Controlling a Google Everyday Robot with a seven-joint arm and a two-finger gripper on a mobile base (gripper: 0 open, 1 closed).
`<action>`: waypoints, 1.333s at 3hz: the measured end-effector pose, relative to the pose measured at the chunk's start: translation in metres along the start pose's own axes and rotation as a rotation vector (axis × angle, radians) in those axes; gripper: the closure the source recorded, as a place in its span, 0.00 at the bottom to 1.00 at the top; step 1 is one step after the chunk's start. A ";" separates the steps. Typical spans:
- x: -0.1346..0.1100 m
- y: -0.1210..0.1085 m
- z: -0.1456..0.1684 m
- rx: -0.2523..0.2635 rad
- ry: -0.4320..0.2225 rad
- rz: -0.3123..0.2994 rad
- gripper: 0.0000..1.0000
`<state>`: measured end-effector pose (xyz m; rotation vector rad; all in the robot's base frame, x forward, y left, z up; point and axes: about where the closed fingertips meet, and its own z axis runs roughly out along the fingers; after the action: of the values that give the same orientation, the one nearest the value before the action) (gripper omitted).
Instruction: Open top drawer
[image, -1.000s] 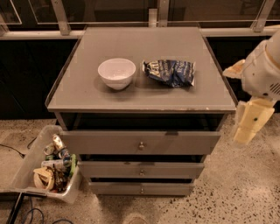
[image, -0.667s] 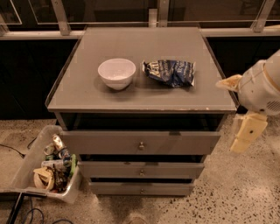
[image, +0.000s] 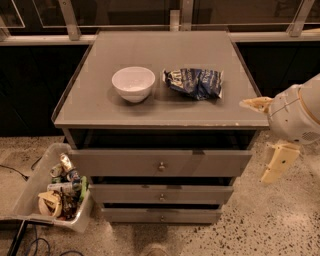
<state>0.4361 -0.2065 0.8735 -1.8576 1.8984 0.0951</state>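
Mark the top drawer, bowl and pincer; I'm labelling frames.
top drawer (image: 200, 163), camera view, front panel.
bowl (image: 133, 82), camera view, its inside.
pincer (image: 252, 142), camera view, right of drawer, midway between fingertips.

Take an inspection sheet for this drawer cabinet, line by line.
Surface: grey cabinet top, flat, carrying two things.
Job's things: top drawer, knob at centre; dark gap above its front, but it is shut; inside not visible.
Clutter: white bowl and crumpled blue bag side by side on top, apart; bin of rubbish on the floor at the left.
Grippers: hand open, empty, to the right of the cabinet, not touching the drawer.
Cables: dark cables on the floor by the bin.
Surroundings: speckled floor; railing behind.
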 end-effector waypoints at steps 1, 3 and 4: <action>0.004 0.001 0.020 -0.032 0.002 0.000 0.00; 0.026 -0.016 0.096 -0.047 -0.040 0.052 0.00; 0.026 -0.016 0.095 -0.047 -0.040 0.052 0.00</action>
<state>0.4798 -0.1959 0.7840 -1.8232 1.9333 0.1937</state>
